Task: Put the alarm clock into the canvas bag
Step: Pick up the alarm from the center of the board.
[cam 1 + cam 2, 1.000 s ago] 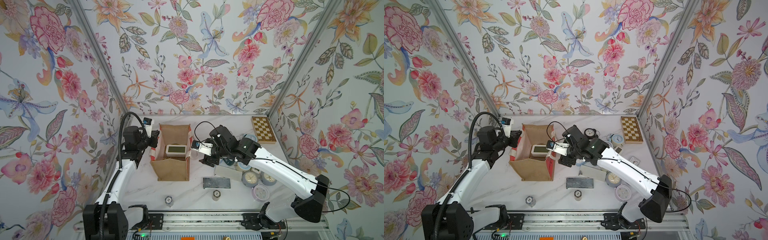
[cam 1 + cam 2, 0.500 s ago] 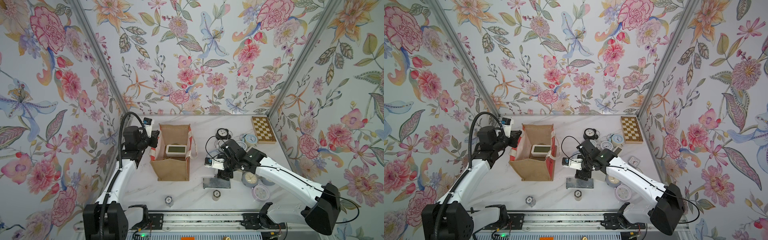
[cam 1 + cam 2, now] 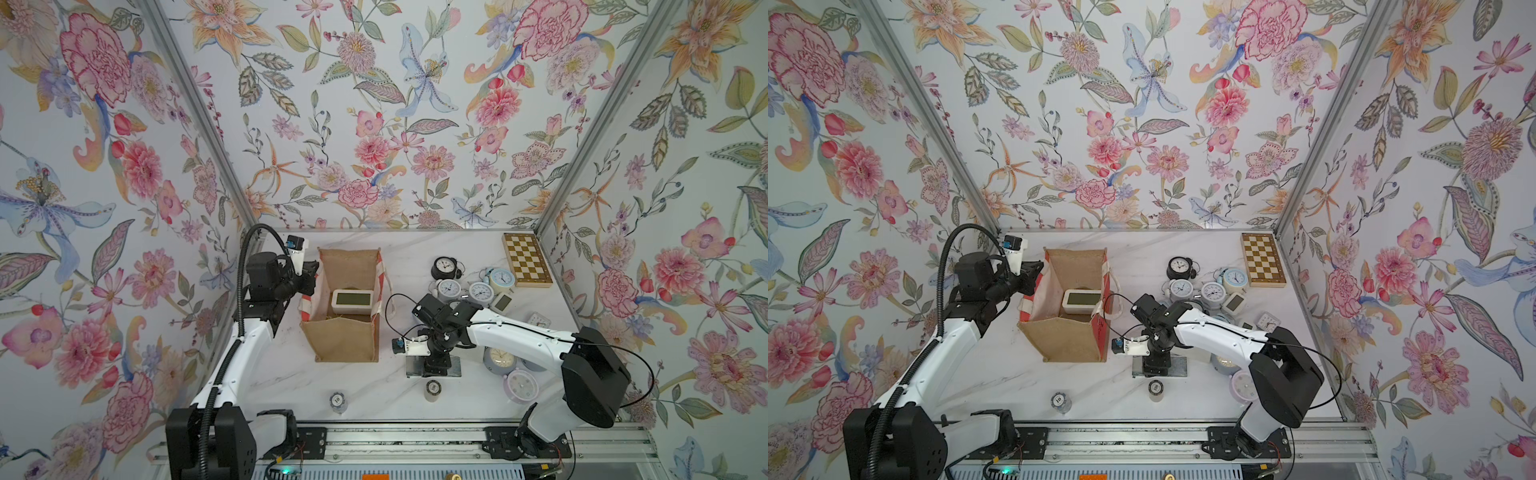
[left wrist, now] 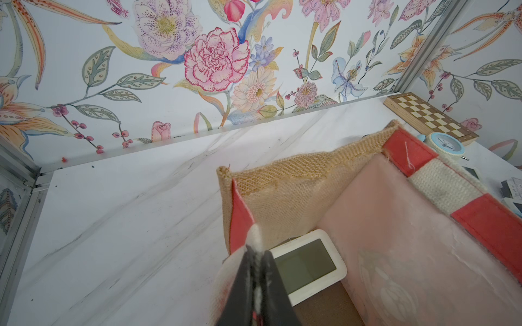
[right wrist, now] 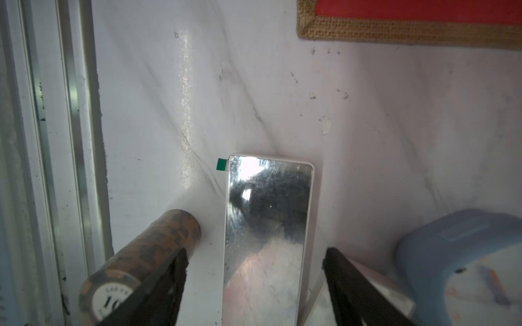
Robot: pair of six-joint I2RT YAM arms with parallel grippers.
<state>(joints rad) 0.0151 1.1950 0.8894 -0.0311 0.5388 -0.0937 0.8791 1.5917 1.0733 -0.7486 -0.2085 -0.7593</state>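
Marble tabletop point(image 3: 291, 374), alarm clock point(image 3: 352, 301) inside canvas bag point(image 3: 340, 345)

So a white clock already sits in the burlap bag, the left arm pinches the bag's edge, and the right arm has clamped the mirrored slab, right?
Not quite: the right wrist view shows the right arm's jaws open, one either side of the mirrored slab, not gripping it. The white clock sits in the canvas bag, and the left arm's jaws pinch its edge.
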